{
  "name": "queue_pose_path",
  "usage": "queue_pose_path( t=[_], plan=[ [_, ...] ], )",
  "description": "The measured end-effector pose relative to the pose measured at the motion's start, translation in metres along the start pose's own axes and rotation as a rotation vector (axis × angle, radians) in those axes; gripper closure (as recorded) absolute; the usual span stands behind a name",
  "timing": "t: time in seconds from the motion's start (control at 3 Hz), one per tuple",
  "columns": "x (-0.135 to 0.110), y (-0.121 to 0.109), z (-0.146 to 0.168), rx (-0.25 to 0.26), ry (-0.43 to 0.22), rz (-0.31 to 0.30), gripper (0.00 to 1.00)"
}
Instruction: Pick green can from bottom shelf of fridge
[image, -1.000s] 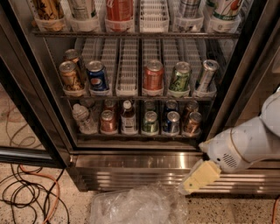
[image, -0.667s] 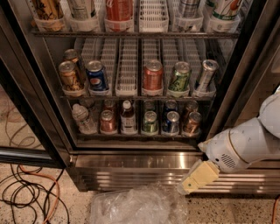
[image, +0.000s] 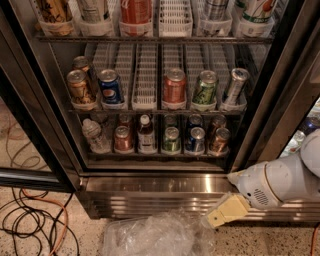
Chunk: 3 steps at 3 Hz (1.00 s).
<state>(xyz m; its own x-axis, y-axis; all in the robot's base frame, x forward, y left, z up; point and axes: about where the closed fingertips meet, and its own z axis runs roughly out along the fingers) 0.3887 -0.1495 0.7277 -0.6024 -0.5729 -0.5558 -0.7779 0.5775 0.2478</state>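
While the gripper (image: 217, 218) hangs low outside the fridge (image: 278, 90), in front of the right part of the ribbed steel base (image: 150, 196), the green can (image: 171, 140) stands upright up and to the left of it, well apart, on the bottom shelf (image: 155, 156). Gripper: pale yellow, pointing down and left toward the floor, on a white wrist (image: 272, 182) that enters from the right edge. Open or closed: cannot tell from this angle; nothing seen in its hold. Green can: front row, just behind the thin rail, silver lid up. Farther from the gripper than the green can, same row: a small bottle (image: 146, 134) just beside the can, then a red can (image: 123, 139), then a clear bottle (image: 93, 136), tilted. On the gripper's side of the green can: a blue can (image: 196, 140) just beside it, then a copper can (image: 220, 140), the item on that shelf nearest the gripper. More cans stand in a back row behind these, partly hidden. One shelf higher, above and left of the gripper, in white lanes: a silver can (image: 235, 86), a bright green can (image: 205, 89), an upper red can (image: 175, 86), an upper blue can (image: 110, 86), a gold can (image: 81, 88). On the floor, left of the gripper and slightly below it: a crumpled plastic bag (image: 155, 236); contact with the gripper cannot be told. Far left of the gripper, on the floor: tangled cables (image: 30, 220)
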Motion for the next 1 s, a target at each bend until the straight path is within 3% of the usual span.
queue_pose_path(
  t=[0.33,0.67,1.0],
  plan=[
    [-0.002,-0.021,0.018,0.025,-0.173,0.041,0.0],
    [-0.021,-0.044,0.019,0.079,-0.342,0.052,0.0],
    [-0.022,-0.044,0.02,0.085,-0.351,0.047,0.0]
  ],
)
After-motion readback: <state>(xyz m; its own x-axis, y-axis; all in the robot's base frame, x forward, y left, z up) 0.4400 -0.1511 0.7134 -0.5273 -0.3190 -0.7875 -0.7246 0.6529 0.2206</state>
